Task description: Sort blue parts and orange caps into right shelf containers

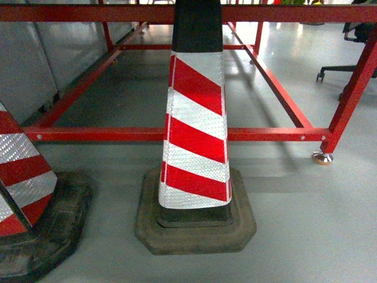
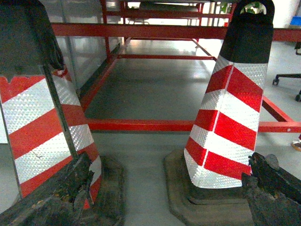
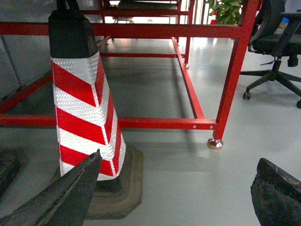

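The blue parts, the orange caps and the right shelf containers are all out of view. My left gripper [image 2: 170, 165] is open low over the grey floor, its worn black fingers [image 2: 70, 188] wide apart with nothing between them. It hangs between two striped cones. In the right wrist view my right gripper [image 3: 181, 159] is open too, over bare floor, with nothing held. Its left finger [image 3: 70, 188] lies in front of a cone's base. Neither gripper shows in the head view.
A red-and-white traffic cone [image 1: 196, 135] on a black base stands right in front, and another cone [image 1: 23, 194] stands at the left. Behind them runs a red steel frame [image 1: 118, 134] with a round foot [image 1: 322, 157]. An office chair [image 3: 277, 52] is at the right.
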### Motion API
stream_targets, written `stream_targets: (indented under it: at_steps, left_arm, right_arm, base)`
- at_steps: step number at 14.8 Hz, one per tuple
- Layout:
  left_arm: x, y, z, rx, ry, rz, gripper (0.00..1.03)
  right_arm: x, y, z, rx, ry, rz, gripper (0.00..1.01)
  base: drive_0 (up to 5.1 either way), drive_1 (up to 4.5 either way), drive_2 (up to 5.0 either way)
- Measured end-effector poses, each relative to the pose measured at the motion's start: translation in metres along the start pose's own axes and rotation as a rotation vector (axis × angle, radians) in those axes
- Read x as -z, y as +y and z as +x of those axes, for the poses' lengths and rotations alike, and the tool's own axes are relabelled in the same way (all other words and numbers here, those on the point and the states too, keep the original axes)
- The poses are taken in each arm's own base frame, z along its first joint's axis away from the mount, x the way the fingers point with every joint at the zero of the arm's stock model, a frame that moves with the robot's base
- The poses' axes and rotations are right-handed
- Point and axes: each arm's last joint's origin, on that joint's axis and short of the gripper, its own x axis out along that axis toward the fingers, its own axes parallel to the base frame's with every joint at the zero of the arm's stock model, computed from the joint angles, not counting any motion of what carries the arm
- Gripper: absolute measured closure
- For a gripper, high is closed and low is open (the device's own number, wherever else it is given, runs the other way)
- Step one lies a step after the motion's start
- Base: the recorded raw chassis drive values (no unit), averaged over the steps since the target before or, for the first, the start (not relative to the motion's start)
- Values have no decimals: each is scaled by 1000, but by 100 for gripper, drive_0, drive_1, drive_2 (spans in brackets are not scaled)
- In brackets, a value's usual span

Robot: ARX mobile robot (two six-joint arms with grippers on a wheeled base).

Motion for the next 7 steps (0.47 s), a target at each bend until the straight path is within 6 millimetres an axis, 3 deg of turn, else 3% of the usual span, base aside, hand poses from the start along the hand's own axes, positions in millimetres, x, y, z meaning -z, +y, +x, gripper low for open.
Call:
stream_targets:
  at_steps: [7]
  left_arm:
    - [0, 0, 0, 0, 0, 0, 5]
  right_arm:
    - [0, 0, 0, 0, -1, -2, 3]
  base:
    - [0, 0, 0]
